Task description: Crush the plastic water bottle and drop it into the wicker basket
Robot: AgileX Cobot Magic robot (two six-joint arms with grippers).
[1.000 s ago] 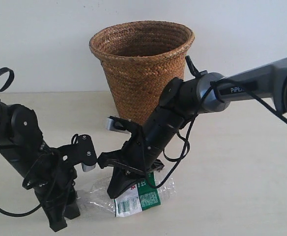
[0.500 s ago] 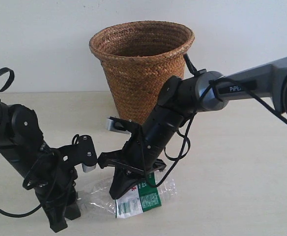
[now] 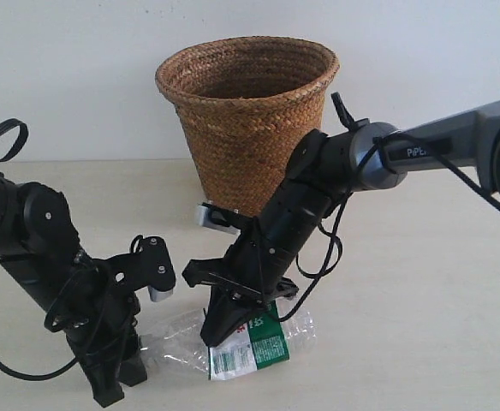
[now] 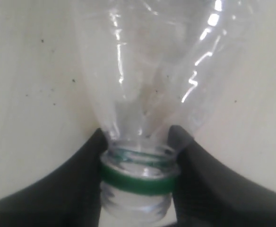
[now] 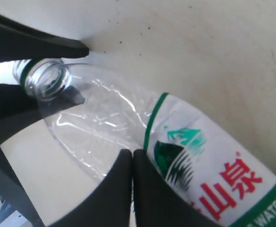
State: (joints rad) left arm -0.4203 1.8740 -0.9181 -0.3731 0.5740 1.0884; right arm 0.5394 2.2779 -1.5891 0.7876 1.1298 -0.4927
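The plastic water bottle (image 3: 258, 349) lies on its side on the table, its clear body dented and its green-and-white label facing up. My left gripper (image 3: 128, 370) is shut on the bottle's neck: in the left wrist view the green cap ring (image 4: 139, 182) sits between both black fingers of the left gripper (image 4: 139, 142). My right gripper (image 3: 215, 334) is shut, fingertips together, and presses down on the clear body beside the label; the right wrist view shows the right gripper (image 5: 132, 155) against the bottle (image 5: 199, 156). The wicker basket (image 3: 250, 128) stands upright behind the arms.
The beige table (image 3: 421, 282) stretches to the right of the bottle. The right arm (image 3: 378, 158) slants down in front of the basket's base. Loose black cables (image 3: 318, 257) hang from both arms. A pale wall runs behind.
The right gripper has pushed slightly right onto the bottle. The bottle and the left gripper holding its neck have shifted a little to the right.
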